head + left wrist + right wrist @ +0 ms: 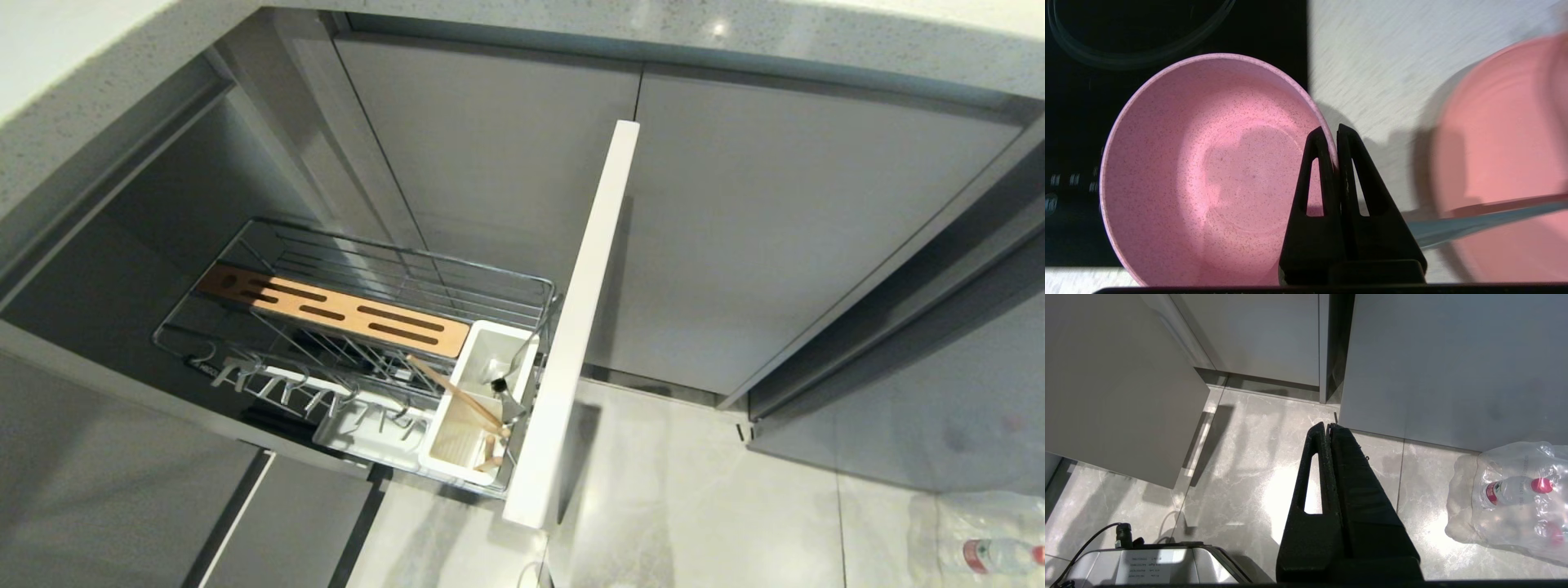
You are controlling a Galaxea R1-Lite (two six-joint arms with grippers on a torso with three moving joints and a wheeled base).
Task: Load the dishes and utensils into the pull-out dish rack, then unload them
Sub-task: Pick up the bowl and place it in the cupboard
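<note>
Clearly, the rim of the pink bowl [1208,171] is pinched between the closed jaws of the left gripper [1331,132], one finger inside and one outside, over the bench [1380,69] beside the pink plate [1506,155], while the right gripper [1328,426] is kept shut above the floor [1249,465].

Chopsticks [461,398] in caddy [482,408] — rack's [359,318] front end.

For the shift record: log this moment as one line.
left gripper: shut on pink bowl rim | plate: on counter | chopsticks: in caddy | right gripper: shut, parked above floor
</note>
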